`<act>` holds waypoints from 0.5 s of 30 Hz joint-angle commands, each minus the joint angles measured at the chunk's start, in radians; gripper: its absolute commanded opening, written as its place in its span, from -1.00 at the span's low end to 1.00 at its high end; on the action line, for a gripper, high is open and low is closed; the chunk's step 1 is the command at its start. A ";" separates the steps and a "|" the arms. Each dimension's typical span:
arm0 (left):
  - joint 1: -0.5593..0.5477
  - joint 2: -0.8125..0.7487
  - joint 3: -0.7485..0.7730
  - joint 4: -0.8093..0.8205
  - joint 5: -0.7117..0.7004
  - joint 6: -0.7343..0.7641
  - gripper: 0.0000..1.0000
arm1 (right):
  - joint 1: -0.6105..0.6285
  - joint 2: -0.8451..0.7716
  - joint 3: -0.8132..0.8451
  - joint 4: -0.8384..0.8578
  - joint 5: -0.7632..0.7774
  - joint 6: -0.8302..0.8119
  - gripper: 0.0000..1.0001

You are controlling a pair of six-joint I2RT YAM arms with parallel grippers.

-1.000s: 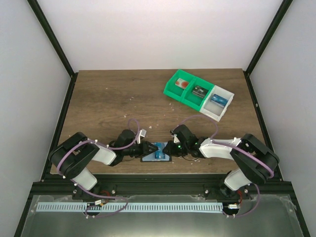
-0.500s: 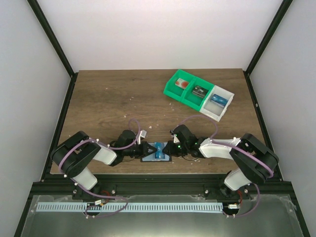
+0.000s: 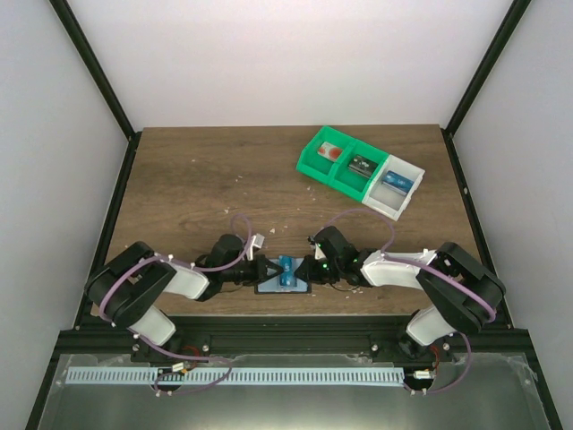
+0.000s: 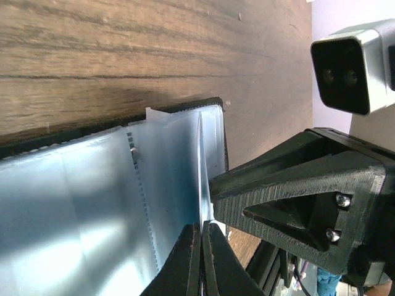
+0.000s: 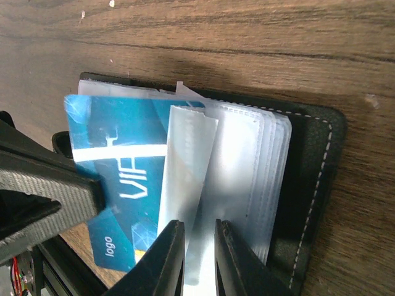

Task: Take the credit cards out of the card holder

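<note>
Left gripper (image 4: 201, 229) clamps blue card (image 5: 117, 154) edge-on — looks stiff, slick; right gripper (image 5: 199, 237) is open at the floppy sleeve (image 5: 185, 154) on the card holder (image 5: 311, 185).

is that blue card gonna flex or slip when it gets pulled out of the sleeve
Probably stiff: the blue card looks flat edge-on in the shut left gripper. Likely slippery: its glossy face sits against a clear sleeve. The sleeve looks floppy, so the right gripper pinching it would help.
</note>
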 commanded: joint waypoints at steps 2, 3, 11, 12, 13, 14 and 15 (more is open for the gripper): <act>0.037 -0.074 -0.022 -0.057 -0.018 0.046 -1.00 | -0.004 0.004 -0.024 -0.018 0.020 -0.003 -0.67; 0.043 -0.087 -0.025 -0.069 -0.025 0.051 -1.00 | -0.004 0.002 -0.023 -0.020 0.022 -0.003 -0.67; 0.092 -0.193 -0.049 -0.194 -0.068 0.089 -1.00 | -0.004 -0.020 -0.015 -0.027 0.025 -0.012 -0.67; 0.098 -0.209 -0.050 -0.210 -0.068 0.095 -1.00 | -0.004 -0.024 -0.010 -0.031 0.027 -0.016 -0.67; 0.101 -0.224 -0.048 -0.228 -0.072 0.101 -1.00 | -0.004 -0.031 -0.005 -0.039 0.031 -0.023 -0.67; 0.104 -0.250 -0.048 -0.252 -0.077 0.110 -1.00 | -0.005 -0.037 0.000 -0.047 0.032 -0.033 -0.67; 0.105 -0.270 -0.043 -0.274 -0.079 0.121 -1.00 | -0.004 -0.046 0.005 -0.050 0.030 -0.050 -0.67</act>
